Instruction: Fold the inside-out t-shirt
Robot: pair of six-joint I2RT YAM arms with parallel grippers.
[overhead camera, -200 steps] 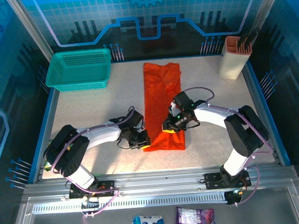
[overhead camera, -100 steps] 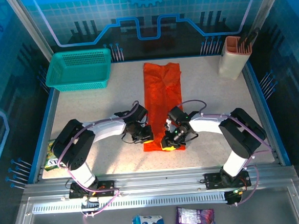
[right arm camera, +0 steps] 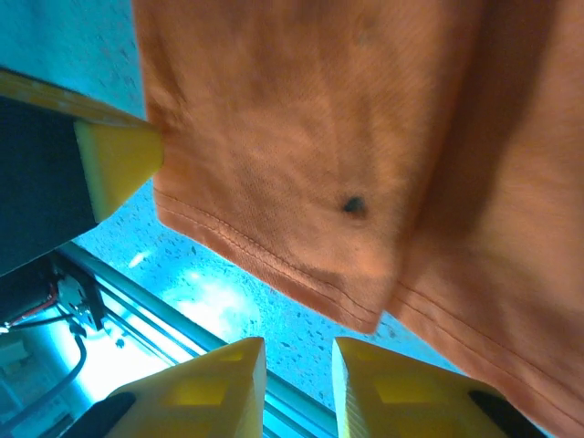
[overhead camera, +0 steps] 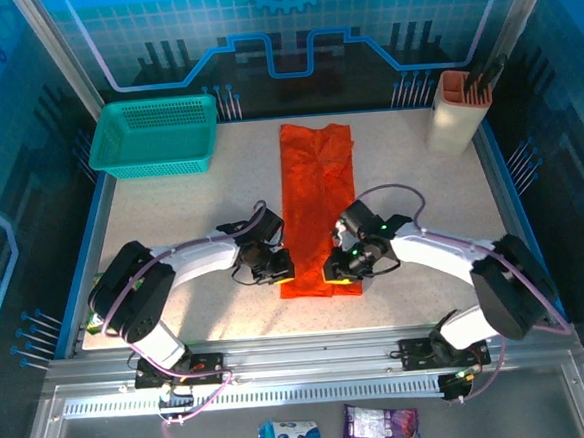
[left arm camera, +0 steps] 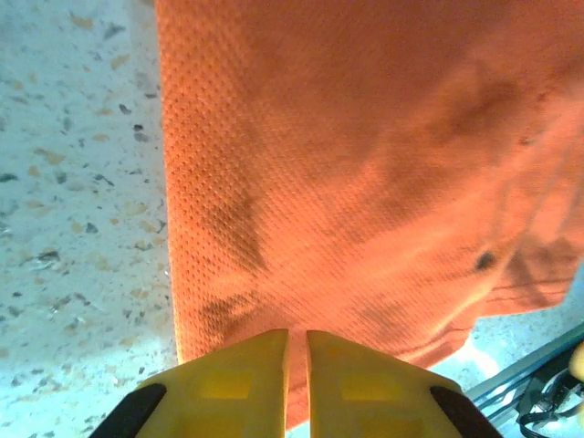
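Top view: t-shirt (overhead camera: 319, 207) lies as a strip, long axis running away from both arms. Left fingers (overhead camera: 284, 276) and right fingers (overhead camera: 333, 273) flank its near hem, equally close.
Left wrist: fingers (left arm camera: 228, 383) nearly together over the hem, grip unconfirmed.
Right wrist: fingers (right arm camera: 196, 383) narrowly apart, empty, hem just ahead.

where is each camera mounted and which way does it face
top external: above and behind the arm bases, looking down on the table; both arms, left gripper and right gripper at the orange t-shirt, teal mesh basket far left.
left wrist: on the left arm, looking past its yellow fingers onto the t-shirt's left edge.
right wrist: on the right arm, looking past its yellow fingers at the stitched hem; a left gripper fingertip shows too.
shared: both wrist views show the t-shirt's near end.
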